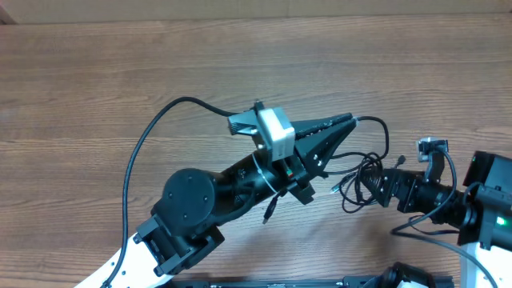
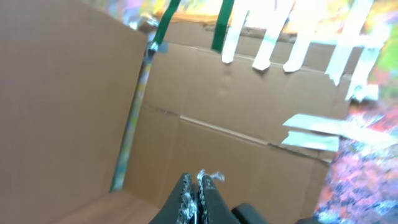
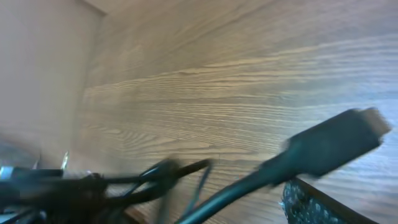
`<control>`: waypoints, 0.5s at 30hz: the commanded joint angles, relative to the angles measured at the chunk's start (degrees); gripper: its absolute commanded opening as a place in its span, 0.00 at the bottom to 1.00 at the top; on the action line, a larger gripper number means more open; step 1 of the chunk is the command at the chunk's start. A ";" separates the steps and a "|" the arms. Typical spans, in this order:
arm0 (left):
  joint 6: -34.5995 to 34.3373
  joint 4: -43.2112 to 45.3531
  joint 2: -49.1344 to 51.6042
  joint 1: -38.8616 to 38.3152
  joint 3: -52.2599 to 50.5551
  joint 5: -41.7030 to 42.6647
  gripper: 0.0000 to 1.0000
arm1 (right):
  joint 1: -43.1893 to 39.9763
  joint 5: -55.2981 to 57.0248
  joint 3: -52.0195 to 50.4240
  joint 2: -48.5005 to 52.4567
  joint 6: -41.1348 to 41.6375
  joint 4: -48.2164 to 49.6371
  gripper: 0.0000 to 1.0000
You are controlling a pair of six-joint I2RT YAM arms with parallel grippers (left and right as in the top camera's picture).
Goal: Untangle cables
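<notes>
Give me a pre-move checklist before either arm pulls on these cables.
1. The left gripper is shut, with a strand leaving its tips: ok.
2. The right gripper is open at the cables: ok.
3. Knot loosened: not ok, the cords are bunched between the arms.
4. Right wrist view sharp enough to aim by: not ok, it is blurred.
5. Loose plug free of the left arm: cannot tell, it lies right beside it.

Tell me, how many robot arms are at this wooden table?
2. The black jointed left arm reaches in from the lower-left corner; the black right arm enters from the right edge, next to the tangle of thin black cables.
</notes>
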 commanded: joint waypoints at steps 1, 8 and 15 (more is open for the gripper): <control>-1.73 4.44 -1.33 0.37 1.31 0.94 0.04 | -0.04 6.67 0.72 2.14 2.93 0.17 0.88; -0.98 9.90 -3.32 4.98 1.31 0.44 0.04 | -0.04 12.98 0.72 6.27 4.52 -1.33 0.85; -1.20 7.82 -6.97 10.01 1.31 0.61 0.04 | -0.04 13.22 0.72 8.15 4.55 -0.50 0.84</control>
